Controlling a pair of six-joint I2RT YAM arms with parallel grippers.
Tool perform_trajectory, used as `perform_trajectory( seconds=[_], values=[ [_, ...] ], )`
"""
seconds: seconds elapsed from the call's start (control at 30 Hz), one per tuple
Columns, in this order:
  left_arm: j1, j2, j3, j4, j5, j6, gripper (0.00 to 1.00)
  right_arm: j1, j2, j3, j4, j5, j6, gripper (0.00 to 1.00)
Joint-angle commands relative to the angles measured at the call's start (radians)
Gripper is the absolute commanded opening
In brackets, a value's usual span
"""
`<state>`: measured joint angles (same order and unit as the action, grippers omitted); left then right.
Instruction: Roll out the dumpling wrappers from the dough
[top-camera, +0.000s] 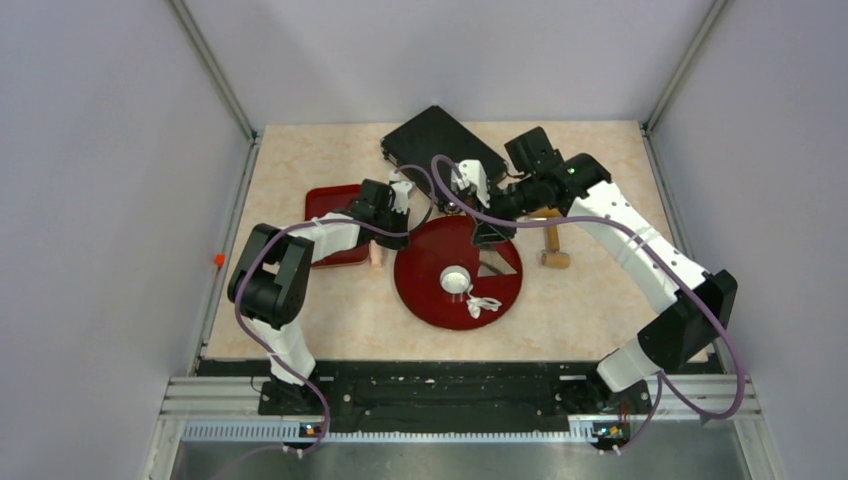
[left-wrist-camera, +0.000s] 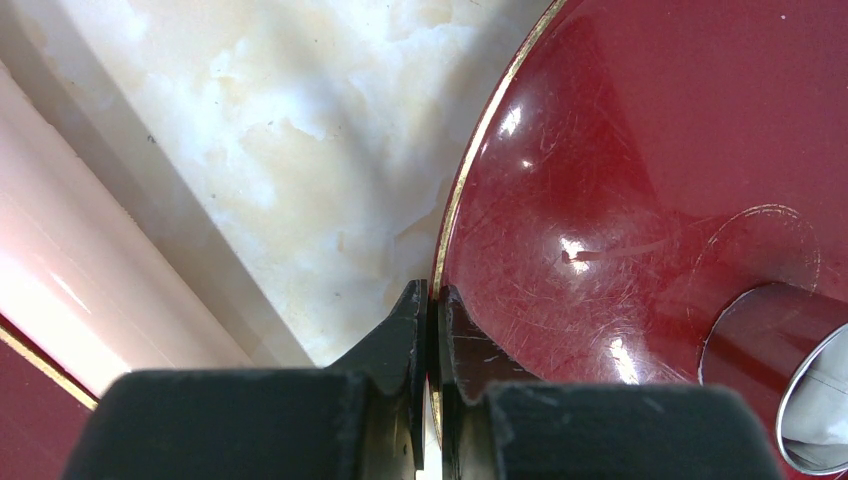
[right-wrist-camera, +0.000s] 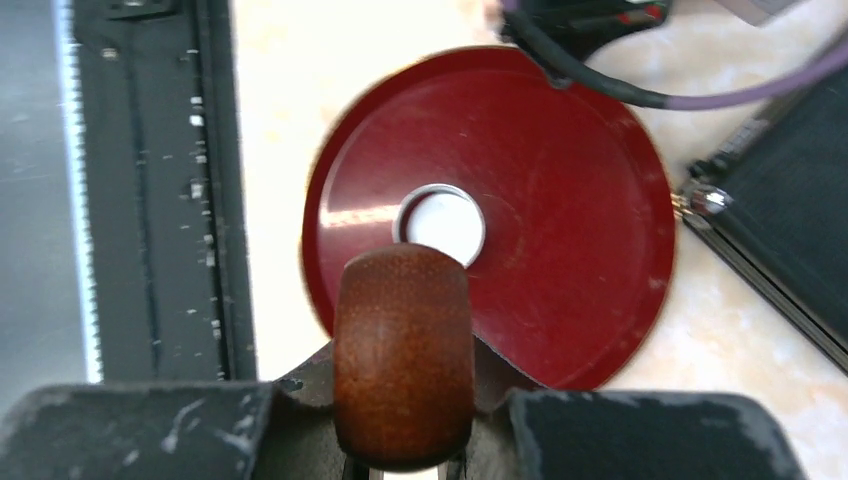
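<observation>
Marbled beige tabletop (top-camera: 600, 300), round dark-red plate (top-camera: 430, 265).
Left gripper (left-wrist-camera: 431, 300) pinches its rim; right gripper (right-wrist-camera: 403, 420) clamps a brown wooden roller (right-wrist-camera: 402, 340).

wrapper (right-wrist-camera: 442, 222): flat white disc, inside ring (right-wrist-camera: 398, 225), centre of plate (top-camera: 430, 265) | dough (top-camera: 484, 305): ragged white scrap, possibly looped, just beside

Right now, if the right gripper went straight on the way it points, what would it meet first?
Probably the ring cutter on the plate; the roller that the right gripper holds would touch first. Depth is unclear.
</observation>
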<state>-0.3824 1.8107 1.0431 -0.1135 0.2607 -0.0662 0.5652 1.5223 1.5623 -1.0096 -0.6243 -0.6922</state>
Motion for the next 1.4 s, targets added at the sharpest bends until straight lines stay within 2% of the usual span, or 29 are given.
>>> perform_trajectory(
  seconds=[0.0,0.2,0.3,0.63,1.2,1.37],
  values=[
    [0.009,-0.031,-0.002,0.039,-0.049,0.005,0.00,-0.004,-0.008,0.038,-0.109,-0.223,-0.036,0.00],
    [0.009,-0.031,0.000,0.038,-0.049,0.005,0.00,0.000,-0.028,-0.085,-0.106,-0.314,-0.089,0.00],
    [0.009,-0.030,0.001,0.037,-0.050,0.006,0.00,0.019,-0.052,-0.148,-0.031,-0.326,-0.053,0.00],
    [0.009,-0.029,0.003,0.034,-0.052,0.005,0.00,0.046,-0.051,-0.281,0.272,-0.147,0.064,0.00],
    [0.008,-0.031,0.001,0.035,-0.049,0.006,0.00,0.040,0.000,-0.321,0.275,0.045,-0.024,0.00],
    [0.008,-0.029,0.003,0.034,-0.051,0.006,0.00,0.018,0.013,-0.326,0.324,0.114,-0.009,0.00]
  ],
)
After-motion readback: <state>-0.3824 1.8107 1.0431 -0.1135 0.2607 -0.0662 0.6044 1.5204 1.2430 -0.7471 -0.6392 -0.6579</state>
